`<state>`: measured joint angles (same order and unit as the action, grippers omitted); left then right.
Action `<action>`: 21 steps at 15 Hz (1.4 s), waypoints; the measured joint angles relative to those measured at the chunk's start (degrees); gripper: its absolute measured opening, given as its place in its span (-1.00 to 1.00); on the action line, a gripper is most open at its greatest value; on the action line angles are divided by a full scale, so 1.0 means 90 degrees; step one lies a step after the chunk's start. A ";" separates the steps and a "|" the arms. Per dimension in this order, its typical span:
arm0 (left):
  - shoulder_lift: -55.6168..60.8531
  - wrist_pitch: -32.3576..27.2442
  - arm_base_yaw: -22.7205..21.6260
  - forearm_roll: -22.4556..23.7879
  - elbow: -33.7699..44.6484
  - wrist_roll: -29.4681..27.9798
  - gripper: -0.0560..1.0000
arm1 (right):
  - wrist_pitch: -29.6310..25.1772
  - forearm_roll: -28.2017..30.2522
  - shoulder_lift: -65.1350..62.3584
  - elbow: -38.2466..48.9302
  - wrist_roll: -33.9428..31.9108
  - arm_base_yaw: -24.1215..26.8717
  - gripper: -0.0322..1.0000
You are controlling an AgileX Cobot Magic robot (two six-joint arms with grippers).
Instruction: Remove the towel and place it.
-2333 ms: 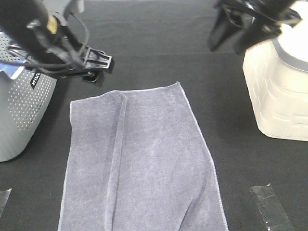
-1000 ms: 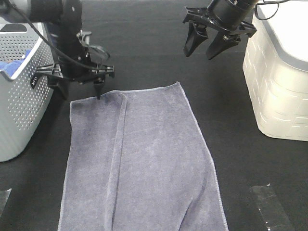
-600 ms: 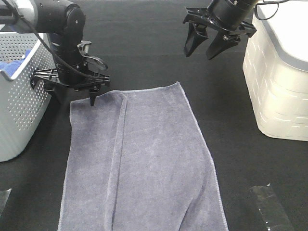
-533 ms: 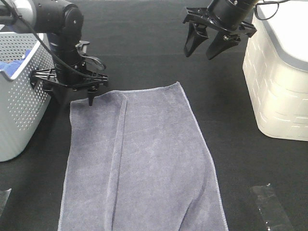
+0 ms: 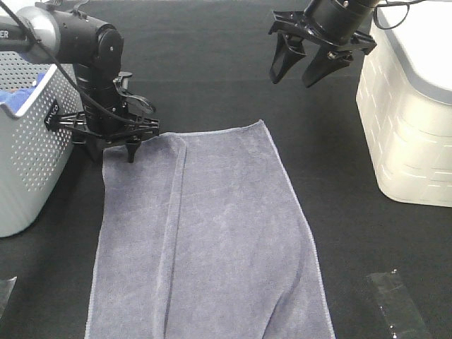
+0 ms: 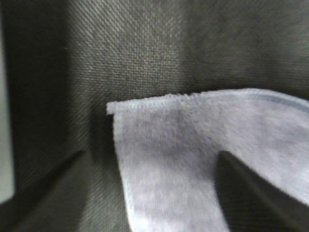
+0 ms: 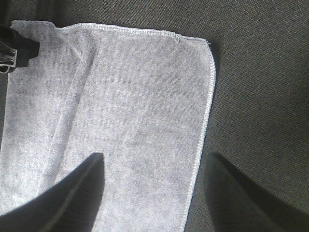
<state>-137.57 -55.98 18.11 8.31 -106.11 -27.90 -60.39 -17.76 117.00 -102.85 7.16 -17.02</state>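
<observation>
Cloth-covered black surface (image 5: 212, 70) is carrying everything. The towel (image 5: 212, 233) is lying spread flat across its middle, running out of the high view at the near edge. It is flanked by the white container (image 5: 409, 127) on the right and the grey basket (image 5: 35, 155) on the left, and is touching neither.

The towel is being judged as light, soft and quite limp, so it is likely to sag and trail when lifted, not hold a shape. The long raised fold (image 5: 173, 205) down its left part is being taken as a sign of how easily it bunches. Its pile is being judged grippy, not slippery.

The left arm (image 5: 95, 63) is being held low, with its jaws apart and standing astride the far left corner (image 6: 116, 107). Nothing is being pinched yet. The right arm (image 5: 339, 14) is hanging above the surface beyond the far right corner (image 7: 205, 46), with its jaws spread wide and empty.

The two far corners are being judged the best holds. Each should be taken just inside the stitched hem (image 7: 210, 92), where the cloth is thickest.
</observation>
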 joint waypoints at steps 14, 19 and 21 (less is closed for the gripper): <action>0.0000 0.0146 -0.0006 -0.0006 -0.0299 0.0166 -0.02 | 0.0000 0.0000 0.0000 0.0000 0.0000 0.0000 0.17; 0.0000 0.0146 -0.0006 0.0006 -0.0446 0.0146 0.29 | 0.0000 0.0000 0.0000 0.0000 0.0115 0.0000 0.17; 0.0000 0.0159 -0.0006 0.0032 -0.0446 0.0146 0.29 | 0.0000 0.0000 0.0000 0.0000 0.0121 0.0000 0.17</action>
<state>-137.57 -54.55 18.05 8.59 -110.12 -26.59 -60.39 -17.76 117.00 -102.85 8.25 -17.02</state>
